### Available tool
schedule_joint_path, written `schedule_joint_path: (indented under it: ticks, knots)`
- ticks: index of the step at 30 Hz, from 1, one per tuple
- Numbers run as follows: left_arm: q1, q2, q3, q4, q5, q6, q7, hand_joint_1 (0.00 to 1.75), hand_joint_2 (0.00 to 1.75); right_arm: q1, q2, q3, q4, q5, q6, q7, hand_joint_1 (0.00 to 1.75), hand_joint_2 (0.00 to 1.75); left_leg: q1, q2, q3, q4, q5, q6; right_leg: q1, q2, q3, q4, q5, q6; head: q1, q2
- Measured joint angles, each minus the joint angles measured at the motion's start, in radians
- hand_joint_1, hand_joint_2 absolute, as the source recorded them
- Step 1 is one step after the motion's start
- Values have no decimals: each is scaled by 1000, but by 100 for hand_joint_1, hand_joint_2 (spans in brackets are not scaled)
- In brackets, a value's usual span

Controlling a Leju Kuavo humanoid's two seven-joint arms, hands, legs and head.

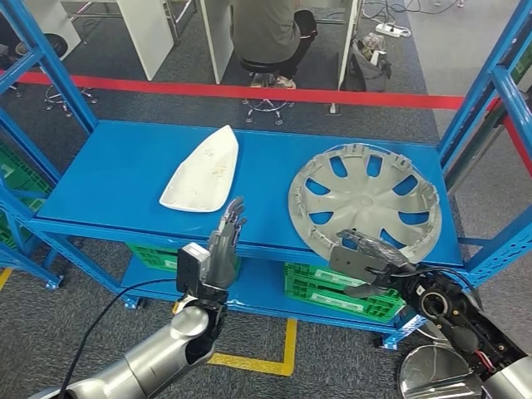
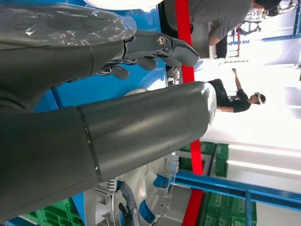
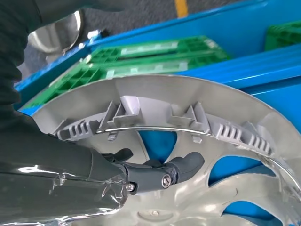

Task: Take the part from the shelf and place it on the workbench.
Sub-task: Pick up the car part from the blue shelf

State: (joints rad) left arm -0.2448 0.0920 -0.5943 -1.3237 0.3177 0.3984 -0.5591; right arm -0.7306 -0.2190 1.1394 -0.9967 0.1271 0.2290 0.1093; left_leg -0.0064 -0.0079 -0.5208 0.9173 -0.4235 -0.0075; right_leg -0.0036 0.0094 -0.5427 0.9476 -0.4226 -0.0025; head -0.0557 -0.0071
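Now right hand fingers spread over hubcap rim; left hand raised, fingers apart.

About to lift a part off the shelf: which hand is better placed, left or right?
Right. The right hand already lies over the near rim of the hubcap, fingers reaching into its spokes. The left hand hovers open short of the white panel, touching nothing.

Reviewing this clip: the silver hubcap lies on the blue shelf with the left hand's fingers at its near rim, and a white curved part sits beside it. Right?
Not quite: the right hand has its fingers at the hubcap's near rim, as the head view shows. The left hand is raised in front of the white curved part, which does lie beside it on the blue shelf.
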Motion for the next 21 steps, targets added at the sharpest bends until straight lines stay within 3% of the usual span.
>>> schedule_joint_path:
  ticks: [11, 21]
  knots:
    - [17, 9, 0, 0, 4, 24, -14, 0, 0, -23, 0, 28, 49, 398, -133, -35, 0, 175, 0, -2, -4, 2, 1, 1, -1, -3, -1, 0, 1, 1, 0, 0]
    - [20, 11, 0, 0, -1, 18, -18, 0, 0, -39, 0, 27, 48, 527, -153, -39, 0, 175, 1, -2, -6, 2, 1, 1, 0, -3, -4, 0, 1, 1, 0, 0]
